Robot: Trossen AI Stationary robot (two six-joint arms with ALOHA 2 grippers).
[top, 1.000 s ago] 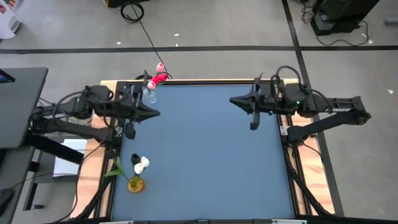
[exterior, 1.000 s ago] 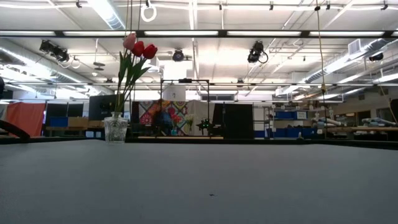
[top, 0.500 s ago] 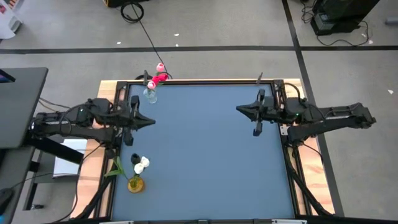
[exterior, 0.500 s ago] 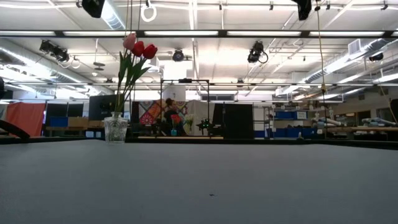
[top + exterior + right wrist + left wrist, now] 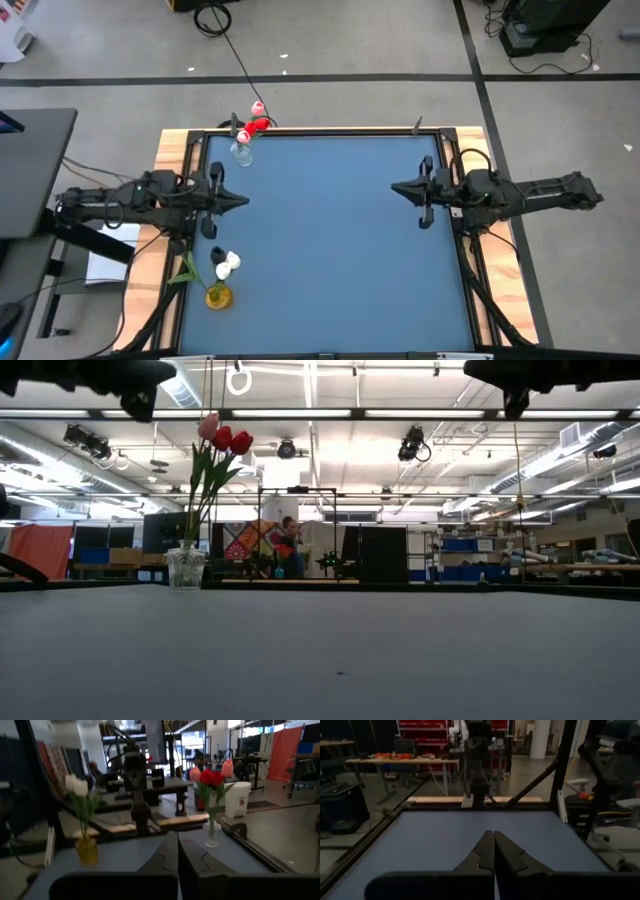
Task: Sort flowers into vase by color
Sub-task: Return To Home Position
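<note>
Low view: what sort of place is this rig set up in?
Probably a big open robotics lab or workshop hall: exposed ceiling with strip lights, red shelving and a workbench beyond the table, and a bare grey floor.

The left gripper (image 5: pixel 494 836) is holding its two dark fingers pressed together, tips pointing out over the flat blue table top (image 5: pixel 430 837). At the far edge the other dark robot arm (image 5: pixel 476 765) is standing upright by a pale wooden strip (image 5: pixel 440 799), with red shelving (image 5: pixel 425 727) showing in the room behind.
</note>
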